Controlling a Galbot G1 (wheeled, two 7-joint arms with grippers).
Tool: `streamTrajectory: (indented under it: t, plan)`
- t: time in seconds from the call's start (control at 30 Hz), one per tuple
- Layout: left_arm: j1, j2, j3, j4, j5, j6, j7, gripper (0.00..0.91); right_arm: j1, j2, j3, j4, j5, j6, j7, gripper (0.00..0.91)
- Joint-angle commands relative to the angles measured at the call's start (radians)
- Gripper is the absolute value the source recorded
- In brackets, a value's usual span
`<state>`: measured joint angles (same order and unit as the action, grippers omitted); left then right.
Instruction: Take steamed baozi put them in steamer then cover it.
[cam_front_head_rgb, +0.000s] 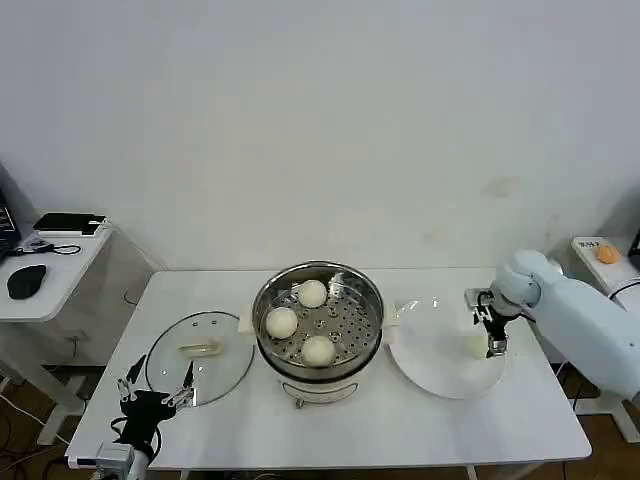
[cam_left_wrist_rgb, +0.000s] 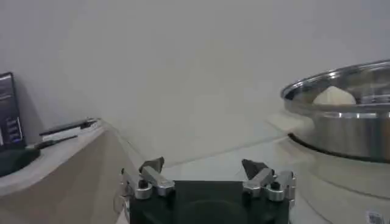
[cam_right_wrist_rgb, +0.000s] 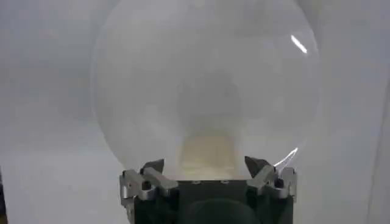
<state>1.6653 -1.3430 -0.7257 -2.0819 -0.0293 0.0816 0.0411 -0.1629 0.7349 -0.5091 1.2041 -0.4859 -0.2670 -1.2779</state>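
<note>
Nearest the head camera, low at the front left corner of the white surface (cam_front_head_rgb: 400, 430): left tool (cam_front_head_rgb: 156, 389), fingers spread open and holding nothing, parked just in front of the cover (cam_front_head_rgb: 196, 359). Cover lying flat left of the steamer (cam_front_head_rgb: 318, 322), pale handle up, handle's long axis running left to right.

Left wrist view: same open fingers (cam_left_wrist_rgb: 154, 178) low in front, steamer's steel rim (cam_left_wrist_rgb: 341, 115) beyond, one baozi (cam_left_wrist_rgb: 333, 97) peeking over the rim — nothing of the basket floor. Head view looks straight in: three baozi (cam_front_head_rgb: 311, 293) (cam_front_head_rgb: 281, 322) (cam_front_head_rgb: 318, 350) on the perforated bottom, spread apart.

Right of the steamer, a flat white plate (cam_front_head_rgb: 430, 365) holding the fourth baozi (cam_front_head_rgb: 476, 345) near its right edge. Right tool (cam_front_head_rgb: 494, 345) down over the plate at that bun. Right wrist view — plate (cam_right_wrist_rgb: 152, 91) spread ahead, cream bun (cam_right_wrist_rgb: 206, 155) sitting between the parted fingers (cam_right_wrist_rgb: 263, 173); not closed on it.
</note>
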Motion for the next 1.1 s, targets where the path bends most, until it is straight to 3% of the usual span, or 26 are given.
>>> streamTrajectory:
  t: [0.03, 0.2, 0.3, 1.1]
  plan:
    - [0.000, 0.002, 0.000, 0.001, -0.001, -0.001, 0.000, 0.907, -0.029, 0.011, 0.024, -0.026, -0.061, 0.007, 0.015, 0.907]
    - [0.002, 0.002, -0.001, 0.005, -0.002, -0.002, -0.001, 0.907, -0.037, 0.020, 0.033, -0.043, -0.067, 0.008, 0.025, 0.907]
    - [0.002, 0.000, -0.001, 0.008, -0.002, -0.003, -0.001, 0.907, -0.041, 0.040, 0.034, -0.083, -0.061, 0.006, 0.078, 0.907]
    - [0.000, -0.009, 0.004, 0.028, 0.006, -0.006, 0.000, 0.907, -0.054, 0.081, 0.037, -0.127, -0.071, 0.006, 0.100, 0.907]
